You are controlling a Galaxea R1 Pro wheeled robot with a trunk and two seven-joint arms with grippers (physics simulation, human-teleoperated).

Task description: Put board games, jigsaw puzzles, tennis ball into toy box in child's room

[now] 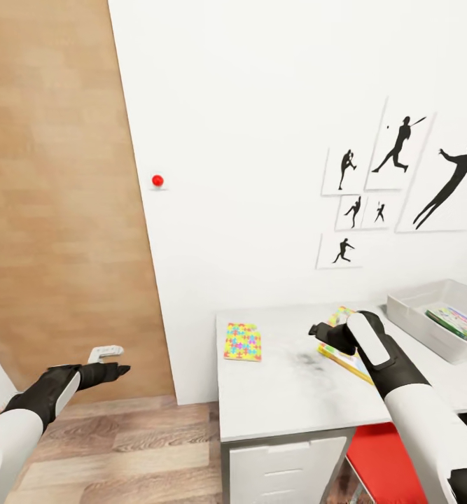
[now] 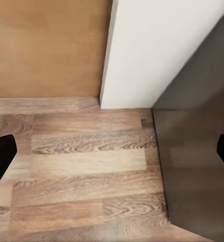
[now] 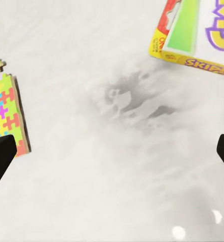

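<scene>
A white table [image 1: 289, 392] stands against the white wall [image 1: 261, 105]. On the far right of the table sits the toy box [image 1: 415, 318], a low grey bin. Inside it lies one flat game [image 1: 457, 322] with a green and colorful top. The rest of the box's inside is hard to see.

A puzzle [image 1: 243, 341] with bright little pieces lies flat near the left side of the table, well apart from the box. A board game [image 1: 345, 357] with a yellow edge lies between the puzzle and the box, partly hidden by the right arm.

The right gripper [image 1: 321, 330] hangs over the middle of the table. In the right wrist view its black fingers [image 3: 1, 156] are spread wide with nothing between them. Below them is bare tabletop, with the puzzle [image 3: 3, 113] off to one side and the board game [image 3: 197, 30] off to the other.

The left gripper [image 1: 114, 369] is out over the wood floor [image 1: 121, 448], beside the table. Its fingers [image 2: 1, 159] are wide apart too and hold nothing.

Black pictures [image 1: 401, 175] of people playing sports hang on the wall above the table. A small red dot [image 1: 157, 180] is on the wall as well.
</scene>
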